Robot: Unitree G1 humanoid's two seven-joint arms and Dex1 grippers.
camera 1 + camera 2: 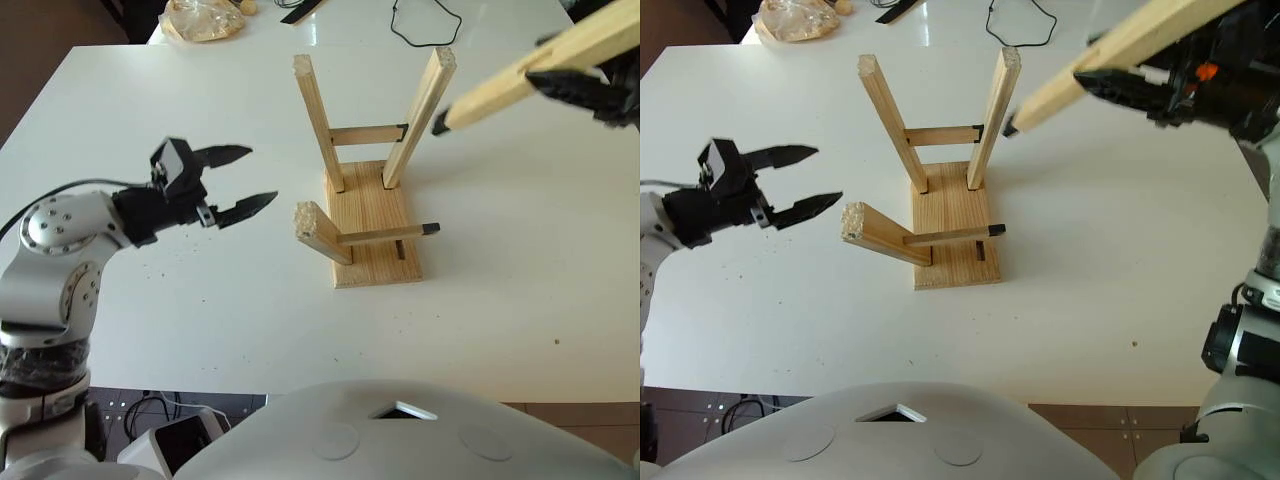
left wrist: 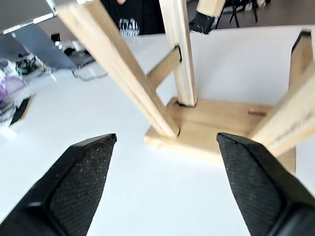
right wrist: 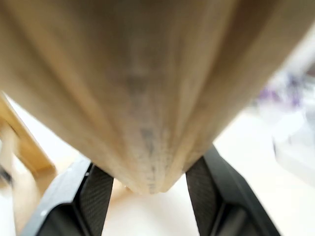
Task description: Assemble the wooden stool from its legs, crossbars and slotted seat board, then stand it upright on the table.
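1. Left eye view: the seat board (image 1: pixel 375 262) lies flat on the white surface (image 1: pixel 150 300), its long axis running from 12 to 6 o'clock.
2. At the board's 12 o'clock end, the far-left leg (image 1: pixel 318 120) and the far-right leg (image 1: pixel 420 115) stand in the board. They splay apart toward their tops.
3. A crossbar (image 1: pixel 365 133) joins these two legs partway up.
4. At the board's 8 o'clock corner, the third leg (image 1: pixel 322 232) is seated and points up toward the camera.
5. A second crossbar (image 1: pixel 385 235) runs from the third leg toward 3 o'clock. Its dark-tipped end hangs free past the board's 3 o'clock edge.
6. At 2 o'clock from the board, the fourth leg (image 1: pixel 540 65) is held in the air. Its dark-tipped end points toward the far-right leg and is near it. Contact cannot be determined.
7. The right gripper (image 1: pixel 1110 65) holds the fourth leg. In the right wrist view, its fingers (image 3: pixel 96 199) pinch the wood from two sides.
8. At 9 o'clock from the board, the left gripper (image 1: pixel 262 175) hangs above the surface, apart from the board. Its fingers are spread and hold nothing.
9. At the far edge of the surface, a bag (image 1: pixel 205 18) lies at 11 o'clock and a black cable (image 1: pixel 425 20) at 12 o'clock.
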